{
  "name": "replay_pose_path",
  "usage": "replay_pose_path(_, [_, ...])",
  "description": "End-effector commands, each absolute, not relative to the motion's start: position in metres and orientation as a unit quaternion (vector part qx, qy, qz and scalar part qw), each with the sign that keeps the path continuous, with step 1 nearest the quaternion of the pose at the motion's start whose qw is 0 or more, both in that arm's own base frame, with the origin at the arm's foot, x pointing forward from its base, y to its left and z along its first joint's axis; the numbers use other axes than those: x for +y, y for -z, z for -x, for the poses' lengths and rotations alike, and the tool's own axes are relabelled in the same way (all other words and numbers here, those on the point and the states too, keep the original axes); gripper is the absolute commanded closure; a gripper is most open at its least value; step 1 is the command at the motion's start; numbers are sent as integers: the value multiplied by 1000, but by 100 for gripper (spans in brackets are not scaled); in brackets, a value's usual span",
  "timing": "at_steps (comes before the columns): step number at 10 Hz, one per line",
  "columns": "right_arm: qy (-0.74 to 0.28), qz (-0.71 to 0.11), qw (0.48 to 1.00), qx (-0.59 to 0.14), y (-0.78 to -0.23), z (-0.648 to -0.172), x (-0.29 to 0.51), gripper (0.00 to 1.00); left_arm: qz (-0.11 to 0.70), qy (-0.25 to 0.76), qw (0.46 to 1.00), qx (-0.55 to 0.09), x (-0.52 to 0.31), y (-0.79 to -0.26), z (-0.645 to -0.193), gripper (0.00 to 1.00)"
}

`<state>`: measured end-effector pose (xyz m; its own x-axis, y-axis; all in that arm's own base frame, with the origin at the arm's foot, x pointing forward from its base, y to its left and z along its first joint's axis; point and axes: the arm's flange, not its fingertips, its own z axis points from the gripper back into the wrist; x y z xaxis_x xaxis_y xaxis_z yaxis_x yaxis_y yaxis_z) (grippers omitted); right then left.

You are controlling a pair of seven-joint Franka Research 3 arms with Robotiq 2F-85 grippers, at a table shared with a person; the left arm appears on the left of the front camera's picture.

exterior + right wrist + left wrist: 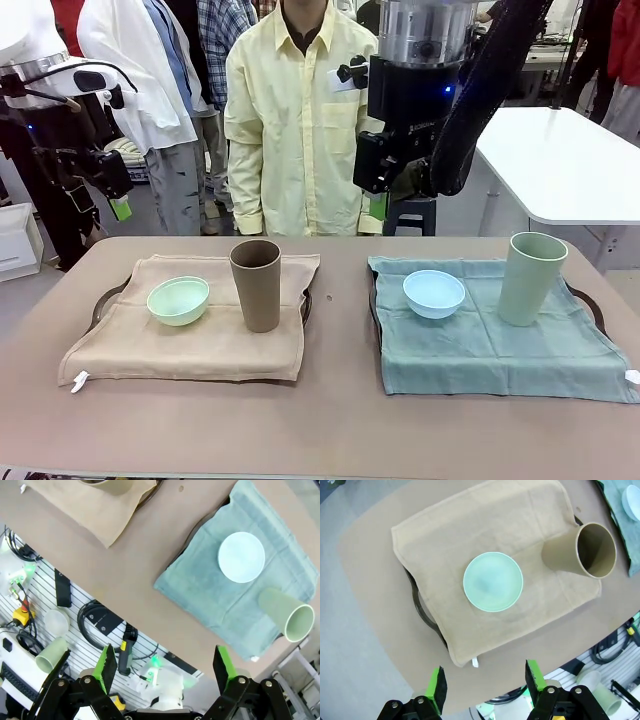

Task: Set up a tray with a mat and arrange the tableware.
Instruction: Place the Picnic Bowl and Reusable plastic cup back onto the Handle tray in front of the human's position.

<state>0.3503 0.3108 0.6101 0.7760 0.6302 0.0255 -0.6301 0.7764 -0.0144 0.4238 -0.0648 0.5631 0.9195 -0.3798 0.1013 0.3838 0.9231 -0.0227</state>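
bowls (178, 300) and cups (256, 285) sit on two cloth-covered trays (372, 300); left gripper (485, 685) and right gripper (165, 667) hang spread, holding nothing.

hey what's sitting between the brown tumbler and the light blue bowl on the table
No dish. In the front view, from the brown tumbler toward the light blue bowl come beige mat, a strip of bare table, then teal mat.
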Motion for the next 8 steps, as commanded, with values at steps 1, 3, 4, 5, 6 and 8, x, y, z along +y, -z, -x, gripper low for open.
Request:
replay_pose_path(1, [-336,-3,942,-11,-606,-347,307,0,20,201,978,-55,-64,-561,-424,17])
replay_pose_path(3, [-336,-3,942,-11,-606,-347,307,0,20,201,978,-55,-64,-561,-424,17])
replay_pose_path(4, [-334,2,942,-14,-610,-350,311,0,21,195,979,-48,-65,-563,-424,17])
replay_pose_path(5, [-313,0,949,-31,-614,-351,299,0,57,204,976,-44,-58,-562,-424,17])
replay_pose_path(6, [-290,-29,956,-22,-616,-356,278,0,85,195,976,-50,-47,-560,-426,17])
replay_pose_path(8, [-195,-81,977,-8,-619,-375,218,0,153,178,971,-51,-30,-556,-435,17])
